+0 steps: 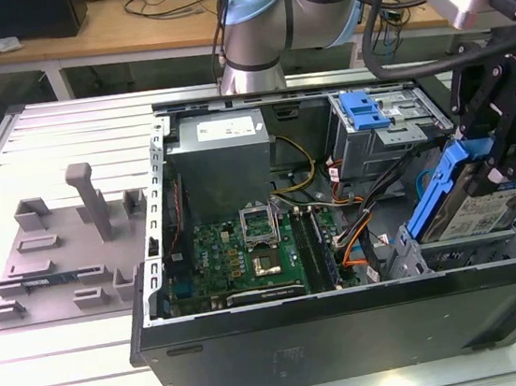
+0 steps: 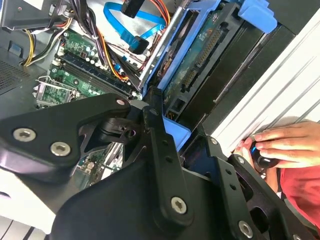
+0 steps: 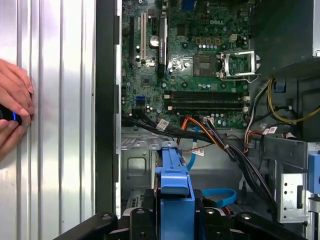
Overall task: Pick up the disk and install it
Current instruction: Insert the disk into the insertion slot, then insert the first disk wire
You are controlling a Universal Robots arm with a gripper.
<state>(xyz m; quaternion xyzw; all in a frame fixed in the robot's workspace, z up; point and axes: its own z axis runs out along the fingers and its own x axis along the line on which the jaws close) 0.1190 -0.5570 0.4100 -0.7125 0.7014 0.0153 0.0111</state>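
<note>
The disk (image 1: pixel 475 211) is a silver drive with a blue frame, tilted steeply with its lower end in the drive cage (image 1: pixel 454 252) at the near corner of the open computer case, on the exterior view's right. My gripper (image 1: pixel 496 156) is shut on its upper part, black fingers on either side. In the first wrist view the disk's blue frame (image 3: pixel 174 186) runs out from between the fingers (image 3: pixel 145 212) toward the case floor. The second wrist view gives the disk's green circuit-board side (image 2: pixel 199 59) beyond the gripper (image 2: pixel 167 131) linkage.
Inside the case are a grey power-supply box (image 1: pixel 224 159), the green motherboard (image 1: pixel 246 251), cable bundles (image 1: pixel 361 223) and a blue clip (image 1: pixel 364 109) on the upper bay. A grey fixture plate (image 1: pixel 58 250) lies at the exterior view's left. A person's hand (image 3: pixel 14 116) rests on the ribbed table beside the case.
</note>
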